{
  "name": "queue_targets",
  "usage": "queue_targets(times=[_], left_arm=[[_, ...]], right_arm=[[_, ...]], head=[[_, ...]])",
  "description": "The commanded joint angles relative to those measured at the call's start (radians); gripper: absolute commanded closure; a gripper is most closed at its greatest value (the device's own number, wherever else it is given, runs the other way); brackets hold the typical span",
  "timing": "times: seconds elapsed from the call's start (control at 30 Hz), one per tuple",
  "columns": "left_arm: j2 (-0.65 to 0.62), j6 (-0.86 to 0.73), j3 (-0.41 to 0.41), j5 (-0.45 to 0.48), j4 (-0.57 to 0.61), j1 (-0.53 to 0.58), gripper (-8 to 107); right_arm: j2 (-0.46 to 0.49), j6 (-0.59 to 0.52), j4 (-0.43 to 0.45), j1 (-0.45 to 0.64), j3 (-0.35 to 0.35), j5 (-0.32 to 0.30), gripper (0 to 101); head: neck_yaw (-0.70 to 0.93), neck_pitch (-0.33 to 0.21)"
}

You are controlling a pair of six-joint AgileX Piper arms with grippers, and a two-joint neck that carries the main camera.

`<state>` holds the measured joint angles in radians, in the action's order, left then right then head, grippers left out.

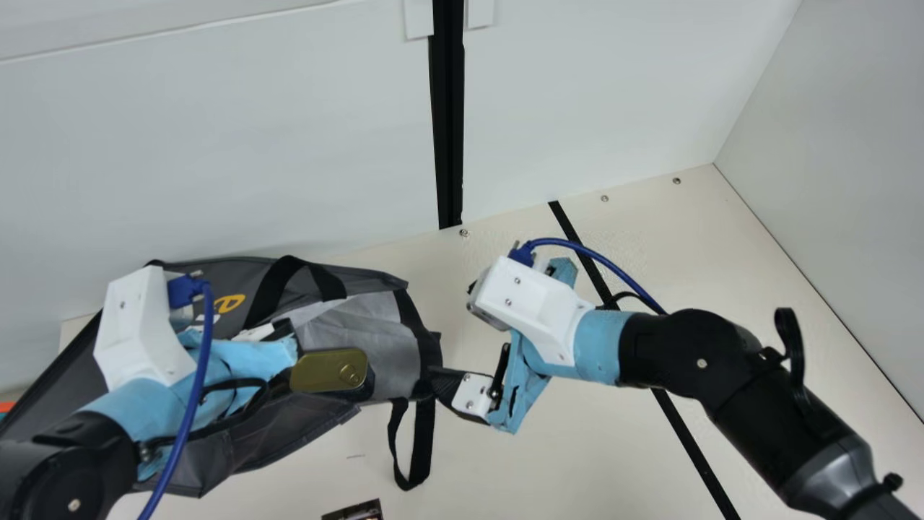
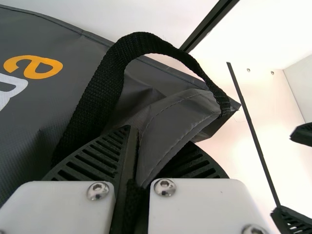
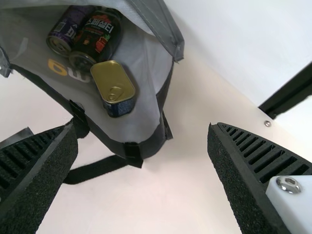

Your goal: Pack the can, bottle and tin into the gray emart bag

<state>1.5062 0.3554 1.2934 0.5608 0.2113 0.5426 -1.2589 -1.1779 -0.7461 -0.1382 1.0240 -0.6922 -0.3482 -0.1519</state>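
The left gripper (image 1: 249, 354) is over the gray emart bag (image 1: 372, 336); in the left wrist view, my left gripper (image 2: 132, 163) is shut on a fold of the bag's edge (image 2: 178, 119) beside a black handle. My right gripper (image 1: 505, 383) stands just right of the bag's mouth. In the right wrist view, the right gripper (image 3: 141, 151) has its fingers wide apart, nothing between them. The gold-lidded tin (image 1: 328, 370) lies inside near the mouth. Deeper in the bag (image 3: 141, 124) lie a purple can (image 3: 72, 29) and a dark container with red print (image 3: 97, 39), side by side.
A small dark printed object (image 1: 354, 510) lies at the main view's bottom edge. One bag handle (image 1: 413, 451) droops onto the cream table (image 1: 563, 448). White walls (image 1: 216, 144) stand behind, and a black strip (image 1: 689, 448) crosses the table on the right.
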Motion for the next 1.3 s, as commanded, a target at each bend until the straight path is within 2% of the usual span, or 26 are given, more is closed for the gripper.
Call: queue_targets(times=[0.0,0.3,0.6,0.9,1.27], left_arm=[[0.0,0.0,0.0,0.0,0.0,0.0,89],[0.0,0.0,0.0,0.0,0.0,0.0,89],[0.0,0.0,0.0,0.0,0.0,0.0,89],[0.0,0.0,0.0,0.0,0.0,0.0,89],[0.0,0.0,0.0,0.0,0.0,0.0,89]], right_arm=[[0.016,0.01,0.008,0.01,-0.005,-0.002,10],[0.092,0.076,0.068,0.069,-0.031,-0.007,10],[0.162,0.181,0.165,0.129,-0.05,0.003,10],[0.211,0.354,0.319,0.183,-0.048,0.013,10],[0.244,0.574,0.514,0.221,-0.015,-0.016,10]], head=[[-0.001,-0.023],[-0.001,-0.023],[-0.001,-0.023],[-0.001,-0.023],[-0.001,-0.023]])
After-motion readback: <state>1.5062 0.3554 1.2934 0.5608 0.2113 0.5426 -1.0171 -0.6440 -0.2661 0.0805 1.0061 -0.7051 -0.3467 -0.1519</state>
